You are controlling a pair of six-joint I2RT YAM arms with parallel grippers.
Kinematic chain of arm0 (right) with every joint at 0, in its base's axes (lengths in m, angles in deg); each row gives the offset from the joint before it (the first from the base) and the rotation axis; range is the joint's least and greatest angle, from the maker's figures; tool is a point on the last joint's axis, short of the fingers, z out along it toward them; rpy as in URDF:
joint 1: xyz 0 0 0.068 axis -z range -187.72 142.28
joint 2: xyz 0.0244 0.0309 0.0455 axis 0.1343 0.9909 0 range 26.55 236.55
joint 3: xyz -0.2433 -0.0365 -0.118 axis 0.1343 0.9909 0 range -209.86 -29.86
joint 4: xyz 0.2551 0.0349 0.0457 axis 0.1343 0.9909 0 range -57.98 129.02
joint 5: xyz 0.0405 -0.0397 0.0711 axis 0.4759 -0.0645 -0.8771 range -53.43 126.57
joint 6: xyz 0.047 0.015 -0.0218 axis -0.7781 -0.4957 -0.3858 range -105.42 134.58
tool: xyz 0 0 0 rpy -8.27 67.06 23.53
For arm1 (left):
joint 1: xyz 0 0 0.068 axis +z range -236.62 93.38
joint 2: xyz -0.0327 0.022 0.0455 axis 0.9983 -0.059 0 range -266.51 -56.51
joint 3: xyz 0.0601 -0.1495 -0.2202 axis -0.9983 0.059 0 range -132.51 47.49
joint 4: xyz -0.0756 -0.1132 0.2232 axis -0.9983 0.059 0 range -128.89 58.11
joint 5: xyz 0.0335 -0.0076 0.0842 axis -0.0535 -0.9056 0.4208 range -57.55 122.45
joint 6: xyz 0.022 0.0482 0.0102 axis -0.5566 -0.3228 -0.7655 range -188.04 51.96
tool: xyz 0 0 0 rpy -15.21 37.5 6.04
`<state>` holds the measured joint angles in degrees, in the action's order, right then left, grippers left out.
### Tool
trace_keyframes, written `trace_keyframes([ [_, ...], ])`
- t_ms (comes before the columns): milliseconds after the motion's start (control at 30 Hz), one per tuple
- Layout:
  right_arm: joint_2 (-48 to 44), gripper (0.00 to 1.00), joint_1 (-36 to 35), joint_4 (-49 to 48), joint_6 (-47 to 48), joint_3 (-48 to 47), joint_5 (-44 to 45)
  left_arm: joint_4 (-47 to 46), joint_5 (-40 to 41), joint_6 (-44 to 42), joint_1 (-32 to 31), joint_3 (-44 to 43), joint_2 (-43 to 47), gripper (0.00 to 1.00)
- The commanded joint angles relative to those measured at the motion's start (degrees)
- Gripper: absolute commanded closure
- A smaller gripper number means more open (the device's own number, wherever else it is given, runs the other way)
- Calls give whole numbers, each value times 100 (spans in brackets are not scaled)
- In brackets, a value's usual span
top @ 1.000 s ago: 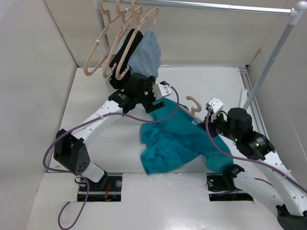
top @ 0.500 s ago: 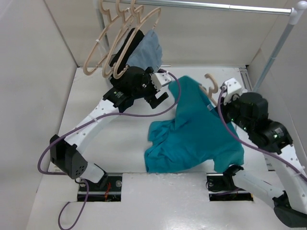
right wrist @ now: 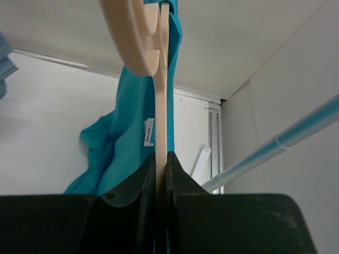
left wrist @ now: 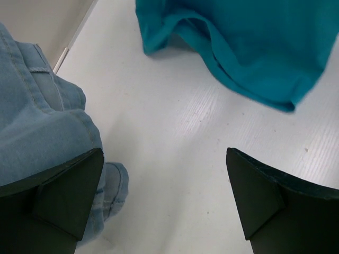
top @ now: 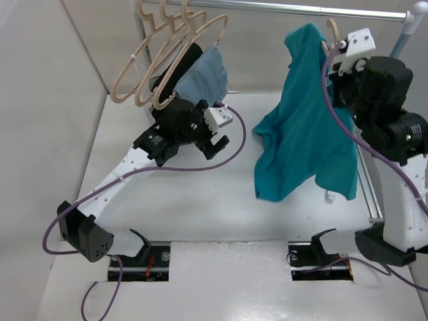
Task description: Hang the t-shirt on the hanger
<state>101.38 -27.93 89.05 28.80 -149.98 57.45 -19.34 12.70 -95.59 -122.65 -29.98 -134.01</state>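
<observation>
The t-shirt (top: pixel 304 120) hangs draped on the hanger (right wrist: pixel 132 32), held up at the far right close to the rail (top: pixel 281 8), with its hem over the right side of the table (top: pixel 187 200). The right arm reaches high, and the right gripper (right wrist: pixel 161 161) is clamped on the hanger's thin stem. The left gripper (left wrist: pixel 164 196) (jaws wide, empty) hovers low beside hanging jeans (left wrist: pixel 37 121), with bare table between it and the shirt.

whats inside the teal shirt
The hanger: its hook pokes out of the t-shirt, its stem clamped in the right gripper. Its shoulders are covered by cloth.
</observation>
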Motion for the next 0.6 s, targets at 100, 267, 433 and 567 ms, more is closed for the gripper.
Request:
trace_keyframes([
  [100, 663, 100, 631, -96, 318, -1039, -242, -162, -12, -13, -36, 424, 577, 0],
  [267, 964, 100, 852, -166, 318, -1418, -559, -285, 41, -83, -36, 689, 771, 0],
  [433, 903, 100, 1317, -491, 248, -1357, -1094, -399, 173, -84, -36, 996, 929, 0],
  [567, 359, 100, 1318, -1000, 248, -568, -1613, -522, 226, -137, -36, 1164, 1043, 0],
])
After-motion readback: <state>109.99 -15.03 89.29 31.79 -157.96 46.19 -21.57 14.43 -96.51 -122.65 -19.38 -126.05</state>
